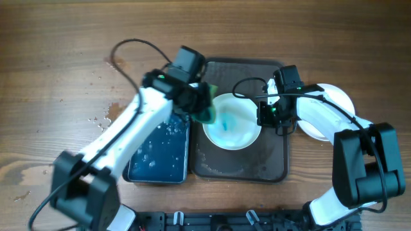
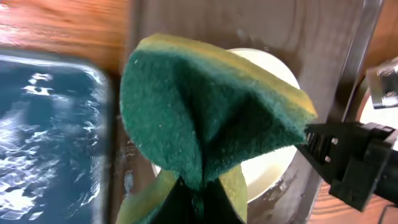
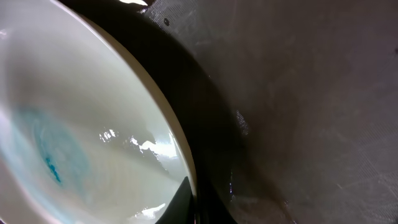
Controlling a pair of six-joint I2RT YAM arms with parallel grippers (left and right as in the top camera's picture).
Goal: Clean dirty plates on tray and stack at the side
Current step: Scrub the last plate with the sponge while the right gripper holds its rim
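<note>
The scrubbing step is in hand. One dirty plate [image 1: 232, 125] lies in the upper middle of the tray [image 1: 241, 174], near the centre of the overhead view, and it has not yet been wiped clean. A teal-blue smear [image 3: 53, 155] sits left of centre in its bowl.

The left pincer [image 1: 192, 99] is pressed together on a green-and-yellow sponge [image 1: 207, 110], which is folded over with its green scouring face outward. The sponge sits at the plate's left rim, but I cannot tell whether it touches the plate. The right pincer [image 1: 273, 115] is at the plate's right rim. In the right wrist view a dark fingertip [image 3: 181, 200] overlaps the inner edge of the rim, so it looks to be pinching the plate to steady it, with the other finger showing outside the rim.

The next move, as I judge it, is to bring the sponge further right onto the smear and rub it there while the right arm keeps the plate from sliding. Only after that comes the lift to the side stack [image 1: 338, 96], a white stack on the table [image 1: 51, 77] just right of the tray and half hidden behind the right arm.

The plate is glossy white with wet highlights — slippery, I would guess — and the smear is thin and streaky. Left of the tray stands a blue tray [image 1: 157, 154] holding water, with droplets on the wood beside it.
</note>
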